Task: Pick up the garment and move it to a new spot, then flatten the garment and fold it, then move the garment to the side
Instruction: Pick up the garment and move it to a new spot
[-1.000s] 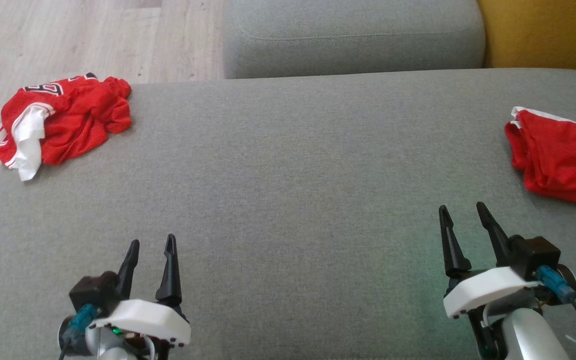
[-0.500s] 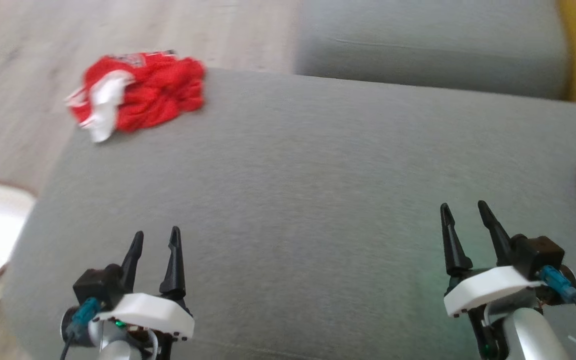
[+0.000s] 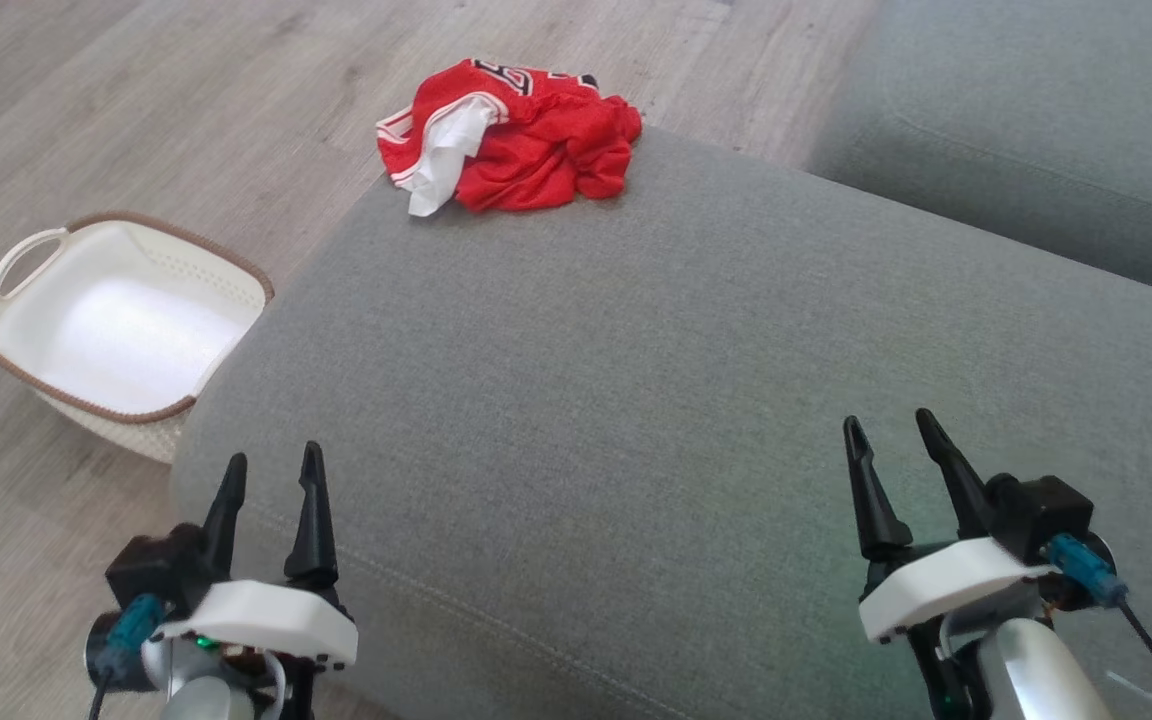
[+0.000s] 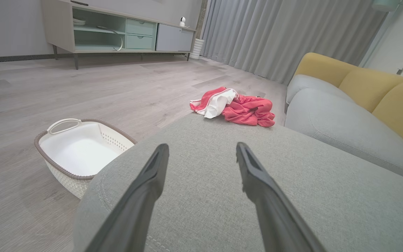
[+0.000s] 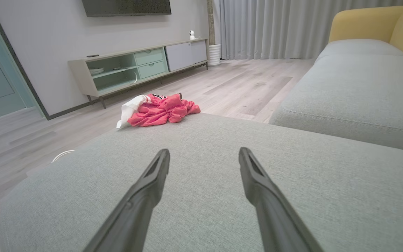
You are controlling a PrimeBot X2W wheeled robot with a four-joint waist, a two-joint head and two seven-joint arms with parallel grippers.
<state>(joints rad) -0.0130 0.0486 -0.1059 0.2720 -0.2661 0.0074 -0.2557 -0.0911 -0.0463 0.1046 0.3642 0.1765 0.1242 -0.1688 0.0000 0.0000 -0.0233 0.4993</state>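
Two sets of jaws, both spread wide w/ nothing between. Left jaws hover at the near-left corner of the grey sofa cushion [image 3: 636,380], right jaws over its near-right part. Red jersey [image 3: 536,150] w/ white trim lies crumpled at the cushion's far-left edge, well apart from both. White laundry basket [image 3: 106,408] w/ brown rim sits on wood floor [image 3: 136,100], just left of the cushion.

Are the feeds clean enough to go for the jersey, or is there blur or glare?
Head view: sharp, garment crisp, basket interior glares white. Left wrist view: garment washed to pink, left tool soft up close. Right wrist view: same pink cast, no motion blur.
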